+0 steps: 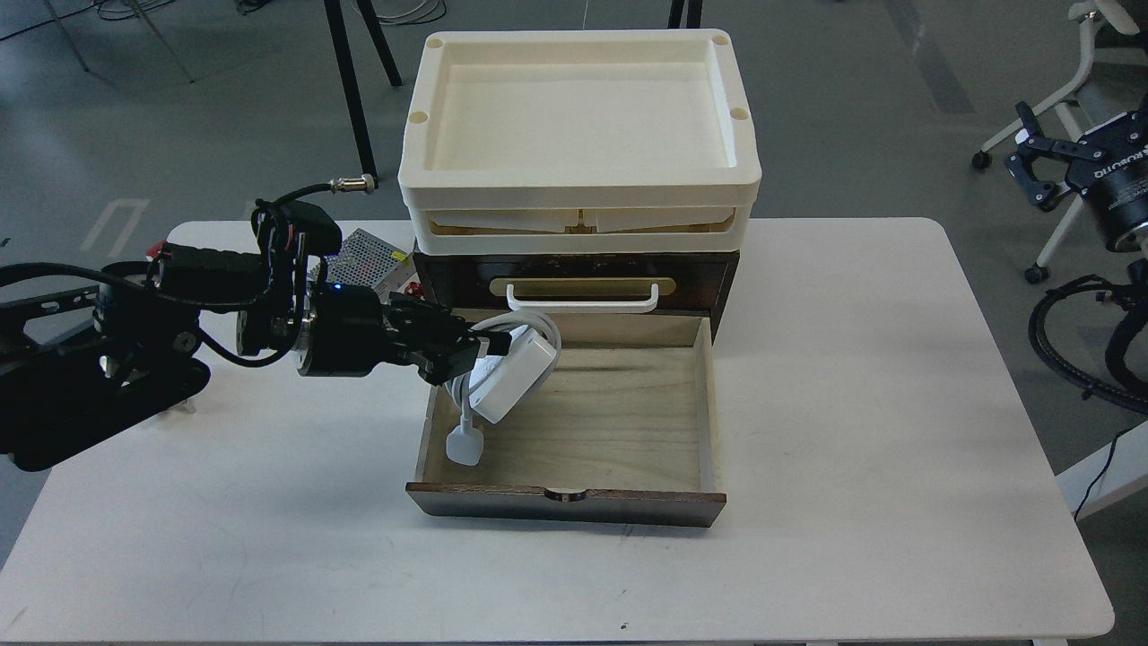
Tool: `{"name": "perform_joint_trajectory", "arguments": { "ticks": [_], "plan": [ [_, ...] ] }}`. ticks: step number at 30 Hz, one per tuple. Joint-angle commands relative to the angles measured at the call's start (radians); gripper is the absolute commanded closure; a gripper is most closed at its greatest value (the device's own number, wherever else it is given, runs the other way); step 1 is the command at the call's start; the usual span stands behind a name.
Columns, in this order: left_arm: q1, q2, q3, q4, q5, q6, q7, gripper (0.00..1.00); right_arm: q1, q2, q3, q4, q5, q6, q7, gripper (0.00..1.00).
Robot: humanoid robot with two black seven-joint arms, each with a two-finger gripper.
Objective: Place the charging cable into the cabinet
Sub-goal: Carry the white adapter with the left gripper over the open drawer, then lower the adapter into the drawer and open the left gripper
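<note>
The charging cable (516,377), a white adapter brick wrapped in pale cable, hangs over the left part of the open pale wood drawer (619,422). Its white plug end (465,447) dangles down inside the drawer by the left wall. My left gripper (475,348) is shut on the charging cable, reaching in from the left over the drawer's left wall. The cabinet (574,269) is dark brown with a white handle (581,300) and a cream tray top (578,117). My right gripper (1031,166) is off the table at the far right, open and empty.
A silver perforated metal box (372,256) lies on the white table (852,404) behind my left arm, next to small brass and red parts (413,289). Chair and table legs stand on the floor behind the table.
</note>
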Motion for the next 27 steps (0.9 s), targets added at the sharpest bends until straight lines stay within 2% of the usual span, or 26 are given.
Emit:
{"name": "perform_joint_trajectory", "arguments": {
  "ticks": [1, 13, 16, 17, 19, 20, 22, 24, 27],
  "plan": [
    [0.021, -0.003, 0.004, 0.011, 0.000, 0.001, 0.000, 1.00, 0.000, 0.000, 0.000, -0.018, 0.000, 0.000, 0.000, 0.00],
    [0.057, -0.069, 0.004, 0.086, -0.001, -0.031, 0.000, 0.98, -0.008, 0.008, 0.001, -0.018, 0.002, 0.000, 0.000, 0.00],
    [0.058, -0.078, 0.005, 0.106, -0.001, -0.035, 0.000, 0.92, -0.008, 0.008, 0.001, -0.018, 0.002, 0.000, 0.000, 0.00],
    [0.058, -0.080, 0.002, 0.106, -0.004, -0.040, 0.000, 0.88, -0.008, 0.008, 0.001, -0.018, 0.000, 0.000, 0.000, 0.00],
    [0.057, -0.081, -0.001, 0.106, -0.004, -0.058, 0.000, 0.68, -0.008, 0.008, 0.001, -0.018, 0.002, 0.000, 0.000, 0.00],
    [0.057, -0.083, -0.010, 0.106, -0.004, -0.075, 0.000, 0.55, -0.008, 0.008, 0.001, -0.018, 0.000, 0.000, 0.000, 0.00],
    [0.054, -0.081, -0.019, 0.106, -0.027, -0.101, 0.000, 0.22, -0.008, 0.009, 0.003, -0.018, 0.002, 0.000, 0.000, 0.00],
    [0.052, -0.078, -0.034, 0.106, -0.088, -0.115, 0.000, 0.20, -0.008, 0.009, 0.003, -0.016, 0.002, 0.000, 0.000, 0.00],
    [0.043, -0.072, -0.038, 0.106, -0.168, -0.146, 0.000, 0.05, -0.008, 0.009, 0.005, -0.016, 0.002, 0.000, 0.000, 0.00]
  ]
}}
